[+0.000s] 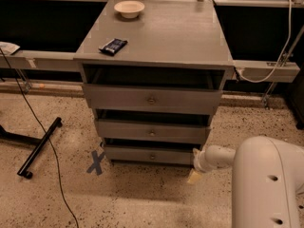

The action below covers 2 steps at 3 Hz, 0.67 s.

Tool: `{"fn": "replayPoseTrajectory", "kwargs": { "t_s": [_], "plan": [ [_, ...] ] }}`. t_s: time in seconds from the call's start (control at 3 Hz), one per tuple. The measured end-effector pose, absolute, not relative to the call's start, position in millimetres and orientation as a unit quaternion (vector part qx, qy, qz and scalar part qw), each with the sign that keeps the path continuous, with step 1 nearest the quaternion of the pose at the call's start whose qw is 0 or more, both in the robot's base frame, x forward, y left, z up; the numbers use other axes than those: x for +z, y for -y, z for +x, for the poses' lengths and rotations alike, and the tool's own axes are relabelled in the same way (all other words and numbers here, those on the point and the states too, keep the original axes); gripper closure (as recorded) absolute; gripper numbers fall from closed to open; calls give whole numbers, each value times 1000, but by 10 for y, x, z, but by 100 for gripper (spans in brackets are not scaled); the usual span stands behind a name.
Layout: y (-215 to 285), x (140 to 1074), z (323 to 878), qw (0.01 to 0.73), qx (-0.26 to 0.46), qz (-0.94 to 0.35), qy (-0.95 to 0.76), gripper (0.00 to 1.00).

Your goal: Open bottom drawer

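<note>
Bottom drawer sits just left of my gripper, low by the floor, jaws wide open, so I'd swing left to the knob, grab it square, and pull straight out.

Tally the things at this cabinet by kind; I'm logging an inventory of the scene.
Drawers: 3 (top drawer, middle drawer, bottom drawer)
Knobs: 3
Bowl: 1
Dark packet: 1
End effector: 1, low beside the bottom drawer's right end
Total: 9
</note>
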State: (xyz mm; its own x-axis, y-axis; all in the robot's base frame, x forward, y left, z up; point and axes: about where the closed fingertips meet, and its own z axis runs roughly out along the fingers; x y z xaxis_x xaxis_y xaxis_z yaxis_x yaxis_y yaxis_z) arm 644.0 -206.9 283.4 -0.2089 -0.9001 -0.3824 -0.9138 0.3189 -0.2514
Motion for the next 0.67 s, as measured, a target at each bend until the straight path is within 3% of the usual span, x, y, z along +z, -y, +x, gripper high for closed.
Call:
{"fn": "replayPoseTrajectory", "kwargs": {
  "t_s": [0.67],
  "plan": [
    [1788,2316,6612,233,28,-615,-753,0]
  ]
}}
